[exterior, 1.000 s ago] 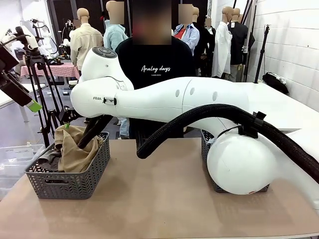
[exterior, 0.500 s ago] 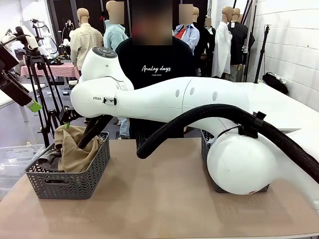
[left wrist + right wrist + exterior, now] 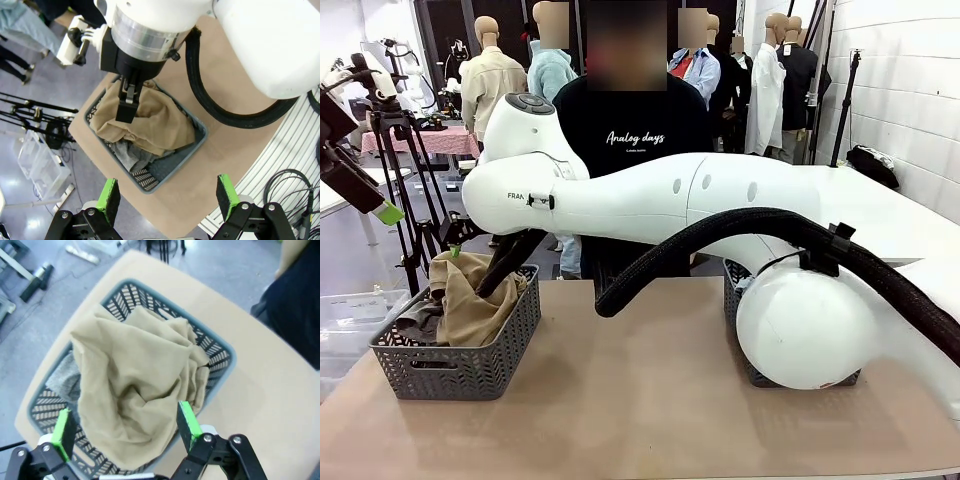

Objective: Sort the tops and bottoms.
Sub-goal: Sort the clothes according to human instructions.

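The right arm is reaching across the bench to the grey slatted basket at the robot's left. Its right pincer is hanging released just above the khaki tan top, green pads spread to either side of the crumpled cloth and gripping nothing. That garment is lying heaped on top of the basket's contents, one edge draped over the rim. A grey top is peeking out beneath it at one end. From the left wrist view the right pincer is showing as a dark finger poised over the tan heap.

The left pincer is held high above the basket, well apart from it, jaws wide and empty.

A second basket is sitting at the robot's right, mostly hidden behind the right arm's base; its contents cannot be told.

The tan top is looking light, limp and thin, so it will likely sag and trail once lifted. A raised fold near the middle of the heap seems the best place to pinch, taking enough layers that the cloth is not slipping free.
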`<state>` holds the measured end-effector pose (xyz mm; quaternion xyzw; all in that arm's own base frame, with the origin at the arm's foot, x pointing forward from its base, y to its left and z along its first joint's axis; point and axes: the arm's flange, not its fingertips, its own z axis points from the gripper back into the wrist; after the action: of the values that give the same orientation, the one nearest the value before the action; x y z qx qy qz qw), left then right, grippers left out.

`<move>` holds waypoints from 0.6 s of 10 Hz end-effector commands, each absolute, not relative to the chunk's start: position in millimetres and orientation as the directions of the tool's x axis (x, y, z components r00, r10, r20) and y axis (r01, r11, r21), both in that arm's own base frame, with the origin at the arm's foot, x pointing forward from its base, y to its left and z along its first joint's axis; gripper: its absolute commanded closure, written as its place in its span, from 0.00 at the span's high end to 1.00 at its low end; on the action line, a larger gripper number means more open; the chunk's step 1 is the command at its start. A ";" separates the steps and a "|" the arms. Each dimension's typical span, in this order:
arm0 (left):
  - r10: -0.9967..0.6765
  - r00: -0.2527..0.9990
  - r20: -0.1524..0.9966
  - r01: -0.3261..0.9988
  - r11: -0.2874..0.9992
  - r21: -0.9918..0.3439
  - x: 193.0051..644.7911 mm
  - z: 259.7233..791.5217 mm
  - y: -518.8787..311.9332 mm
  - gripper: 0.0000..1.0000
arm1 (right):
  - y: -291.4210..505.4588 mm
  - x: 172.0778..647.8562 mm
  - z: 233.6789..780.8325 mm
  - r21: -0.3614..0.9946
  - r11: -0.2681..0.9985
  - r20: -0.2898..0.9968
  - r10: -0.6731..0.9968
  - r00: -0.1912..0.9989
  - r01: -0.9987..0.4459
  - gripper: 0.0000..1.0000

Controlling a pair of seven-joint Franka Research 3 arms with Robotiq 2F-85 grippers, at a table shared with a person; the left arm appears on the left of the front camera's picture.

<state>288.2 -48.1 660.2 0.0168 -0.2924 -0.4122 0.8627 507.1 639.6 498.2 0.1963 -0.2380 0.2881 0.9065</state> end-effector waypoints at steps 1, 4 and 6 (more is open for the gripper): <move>-0.720 0.499 0.482 0.698 0.663 0.269 286.6 662.1 -46.8 1.00 | 603.9 497.7 511.9 0.192 0.797 0.524 0.410 0.746 -0.573 1.00; -0.720 0.499 0.482 0.698 0.663 0.269 286.6 662.1 -46.8 1.00 | 539.6 485.3 549.7 0.123 0.887 0.503 0.330 0.799 -0.444 1.00; -0.720 0.499 0.482 0.698 0.663 0.269 286.6 662.1 -46.8 1.00 | 483.7 459.7 568.4 0.070 0.938 0.460 0.271 0.846 -0.339 1.00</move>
<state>288.1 -47.9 660.4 0.0168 -0.2926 -0.4121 0.8627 516.0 531.7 584.7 0.1064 -0.2438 0.1843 0.9462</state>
